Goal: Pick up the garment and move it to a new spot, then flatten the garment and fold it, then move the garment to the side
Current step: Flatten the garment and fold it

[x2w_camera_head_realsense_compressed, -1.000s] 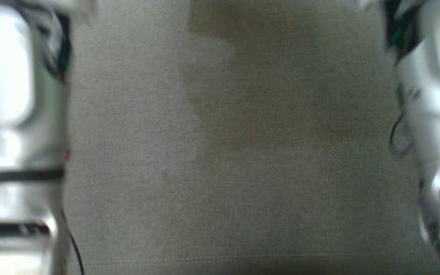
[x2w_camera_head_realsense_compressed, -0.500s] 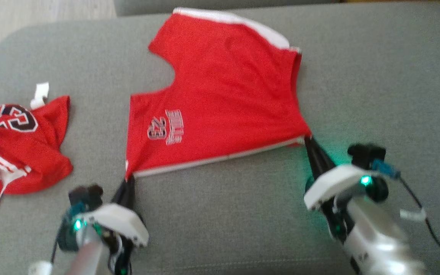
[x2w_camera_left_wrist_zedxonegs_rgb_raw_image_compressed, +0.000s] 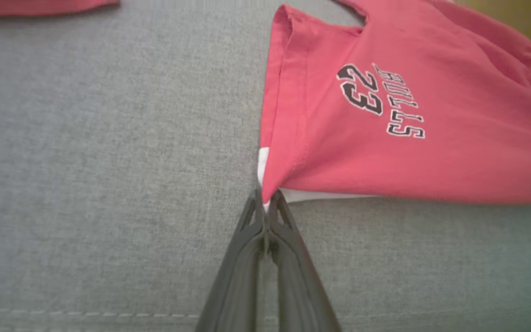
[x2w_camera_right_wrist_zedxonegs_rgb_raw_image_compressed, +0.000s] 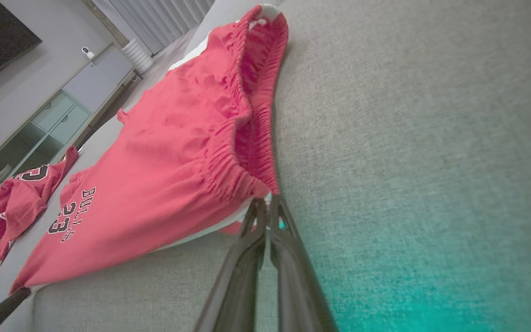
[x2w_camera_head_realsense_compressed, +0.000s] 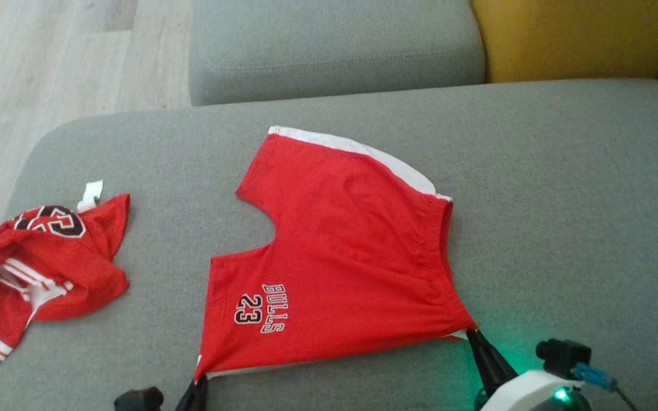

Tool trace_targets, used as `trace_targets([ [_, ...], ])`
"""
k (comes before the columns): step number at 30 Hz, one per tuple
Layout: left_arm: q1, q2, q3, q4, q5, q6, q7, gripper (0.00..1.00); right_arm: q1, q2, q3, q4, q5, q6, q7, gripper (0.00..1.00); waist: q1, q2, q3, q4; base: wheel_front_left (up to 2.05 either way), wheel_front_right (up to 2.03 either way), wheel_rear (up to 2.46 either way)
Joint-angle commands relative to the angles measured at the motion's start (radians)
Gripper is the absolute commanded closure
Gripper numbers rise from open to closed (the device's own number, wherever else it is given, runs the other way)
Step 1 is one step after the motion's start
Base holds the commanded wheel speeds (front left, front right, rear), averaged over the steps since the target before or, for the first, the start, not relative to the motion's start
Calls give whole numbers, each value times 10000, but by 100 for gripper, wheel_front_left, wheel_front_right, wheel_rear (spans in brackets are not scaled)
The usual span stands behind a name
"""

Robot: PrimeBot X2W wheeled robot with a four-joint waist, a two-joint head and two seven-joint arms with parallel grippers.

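We count one pair of red shorts [x2w_camera_head_realsense_compressed: 340, 268], spread on the sofa seat [x2w_camera_head_realsense_compressed: 563, 200] to the right of one crumpled jersey [x2w_camera_head_realsense_compressed: 49, 268]. Our left fingers [x2w_camera_left_wrist_zedxonegs_rgb_raw_image_compressed: 245, 258] are clamped on its leg-hem corner and our right fingers [x2w_camera_right_wrist_zedxonegs_rgb_raw_image_compressed: 242, 272] on its waistband corner. Both holds are bare tip pinches, so uneven pulling could slip a corner free and wrinkle the cloth.

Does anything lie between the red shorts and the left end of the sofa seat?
Yes. A crumpled red jersey lies on the seat left of the shorts, apart from them.
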Motion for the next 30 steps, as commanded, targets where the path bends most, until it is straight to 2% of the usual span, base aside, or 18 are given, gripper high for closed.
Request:
trace_targets([
  [1, -282, 186, 409, -412, 94, 138, -62, 100, -219, -265, 78, -349, 58, 65, -66, 100, 1, -1, -23, 9, 0, 0, 0],
  [6, -763, 214, 548, -1341, 605, 69, -62, 100, -340, -283, -157, -1245, 177, 65, -67, 100, 1, -1, 179, -67, 0, 0, 0],
  [9, -1653, 585, 444, -1934, 1232, -95, -62, 100, -735, -54, -274, -1800, 618, 65, 160, 100, 1, -1, 457, -189, 0, 0, 0],
  [12, -2951, 1180, 216, -2146, 1756, -292, -62, 100, -1500, 14, -337, -2220, 585, 65, 325, 100, 1, -1, 1006, -353, 0, 0, 0],
  [18, -6100, 2388, -667, -1162, 2197, -542, 181, 100, -3074, 443, -608, -2133, 427, 65, 447, 100, 1, -1, 2225, -765, 0, 0, 0],
  [23, -8123, 2828, -1729, -43, 1869, -566, 266, 100, -4080, 797, -858, -1513, 479, 65, 293, 100, 1, -1, 3027, -1129, 0, 0, 0],
  [30, -10065, 3243, -3265, 1382, 1071, -569, 362, 100, -5056, 1080, -686, -987, 542, 65, 44, 100, 1, -1, 3980, -1653, 0, 0, 0],
])
